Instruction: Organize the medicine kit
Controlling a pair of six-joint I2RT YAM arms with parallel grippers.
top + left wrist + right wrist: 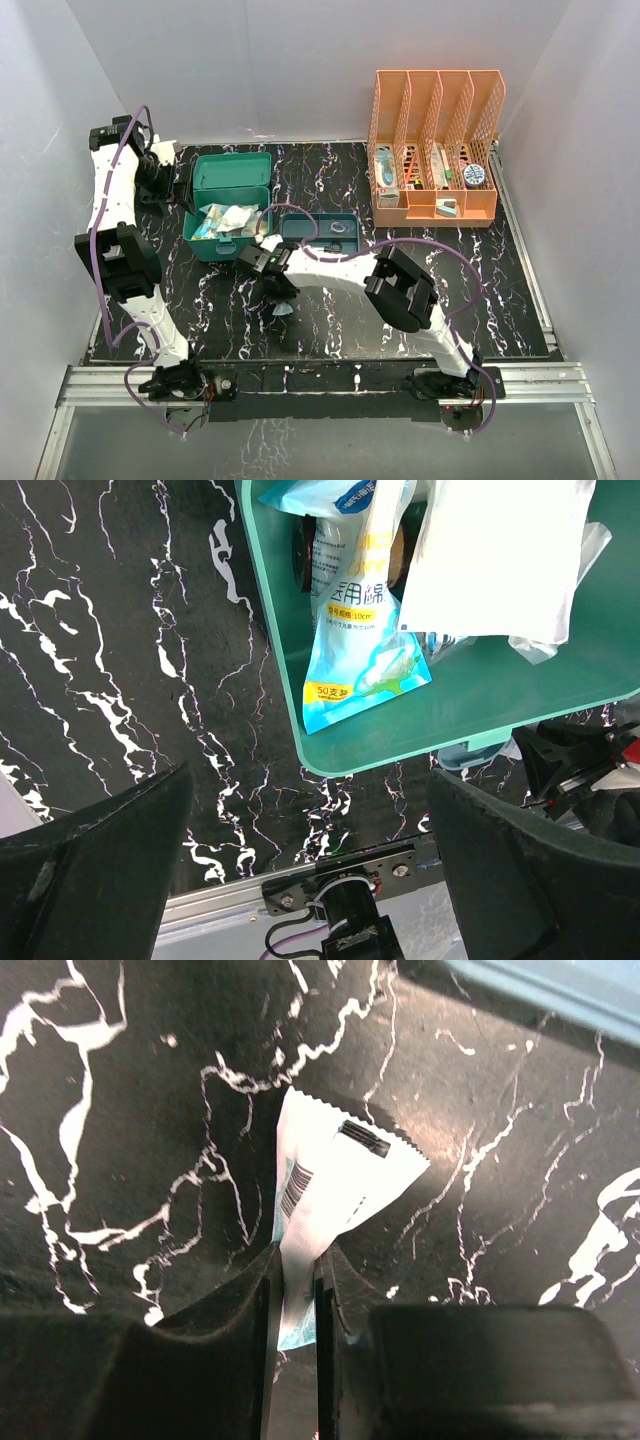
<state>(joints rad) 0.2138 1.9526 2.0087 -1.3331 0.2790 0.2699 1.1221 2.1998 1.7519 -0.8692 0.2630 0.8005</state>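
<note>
Black marbled desk (pixel 500 300). Orange rack (pixel 435 150) stands at the far right corner with small items in its front bins. The kit (pixel 232 175) sits toward the far left corner, lid open, packed with pouches, among them a blue-and-yellow pouch (pixel 355 610). The tray (pixel 310 226) lies just beside the kit's right side. The left gripper (pixel 310 780), fingers spread wide, hangs by the kit's near left corner, holding nothing. The right gripper (pixel 297 1260), near the desk's middle, pinches a white packet (pixel 340 1175) by its edge.
</note>
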